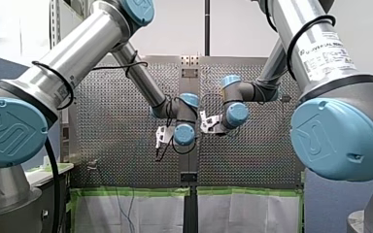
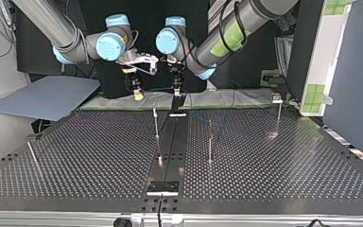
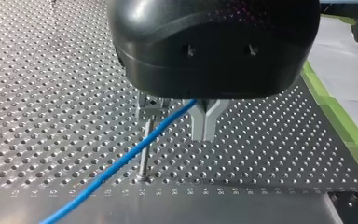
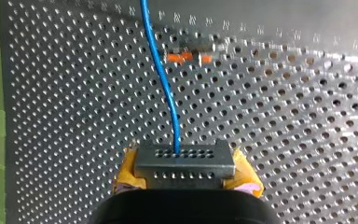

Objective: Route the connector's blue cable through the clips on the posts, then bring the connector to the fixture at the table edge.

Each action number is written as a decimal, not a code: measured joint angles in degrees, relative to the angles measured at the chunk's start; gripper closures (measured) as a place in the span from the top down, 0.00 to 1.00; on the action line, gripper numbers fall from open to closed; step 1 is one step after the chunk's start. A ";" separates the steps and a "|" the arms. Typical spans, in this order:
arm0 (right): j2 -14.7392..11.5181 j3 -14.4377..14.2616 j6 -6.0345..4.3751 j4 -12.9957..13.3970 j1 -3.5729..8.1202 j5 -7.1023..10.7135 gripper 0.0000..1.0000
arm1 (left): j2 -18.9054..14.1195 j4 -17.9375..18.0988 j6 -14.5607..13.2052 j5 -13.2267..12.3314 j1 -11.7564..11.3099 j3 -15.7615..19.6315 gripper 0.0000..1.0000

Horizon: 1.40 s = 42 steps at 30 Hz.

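Closest to the lens in the right wrist view is the black body of our right gripper (image 4: 185, 176). Its yellow pads (image 4: 244, 178) are clamped on either side of a small grey metal block connector (image 4: 185, 159). The connector is a flat-faced rectangle with two rows of small round holes across its face. A thin blue cable (image 4: 165, 88) leaves the middle of the upper row. It runs straight ahead over the perforated metal table (image 4: 307, 140) in a gentle curve and passes just beside a small clip with orange parts (image 4: 189, 58).

In the left wrist view the rounded black housing of our left gripper (image 3: 205, 134) fills the near field. Its two metal fingers (image 3: 200, 126) are drawn together at the tips. The blue cable comes out from under the housing at the root of those fingers. We cannot tell whether they pinch it. From there it slants down across a slim metal post (image 3: 144, 149) topped with a clip, in front of it.

In the top view both grippers hang side by side above the table's far edge, the yellow-tipped one at the left. Four thin posts stand on the table nearer the camera.
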State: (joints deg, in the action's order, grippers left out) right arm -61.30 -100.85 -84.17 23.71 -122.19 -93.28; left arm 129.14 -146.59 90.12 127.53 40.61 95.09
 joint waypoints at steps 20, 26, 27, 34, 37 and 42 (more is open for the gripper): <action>0.70 -0.01 0.40 3.82 3.63 3.46 0.00 | 2.31 -2.22 0.20 -0.26 -0.11 -5.01 0.00; 1.56 -0.01 0.45 4.06 4.21 3.91 0.00 | 2.62 -2.38 0.36 -0.01 -0.43 -5.35 0.00; 1.59 -0.01 0.41 4.12 4.29 3.95 0.00 | 2.81 -2.47 0.37 0.08 -0.45 -5.46 0.00; 1.86 -0.01 0.43 4.55 4.92 4.55 0.00 | 5.01 -2.71 0.95 0.29 -0.12 -6.84 0.00; 1.92 -0.01 0.09 4.91 5.32 4.83 0.00 | 5.27 -2.38 1.23 0.23 -0.03 -7.46 0.00; 2.03 -0.01 -0.72 5.84 6.22 5.89 0.00 | 5.36 -3.15 1.35 0.09 -0.04 -9.03 0.00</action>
State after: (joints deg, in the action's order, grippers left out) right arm -59.27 -100.86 -84.89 29.54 -115.98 -87.39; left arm 134.50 -149.75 91.47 127.61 40.58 86.06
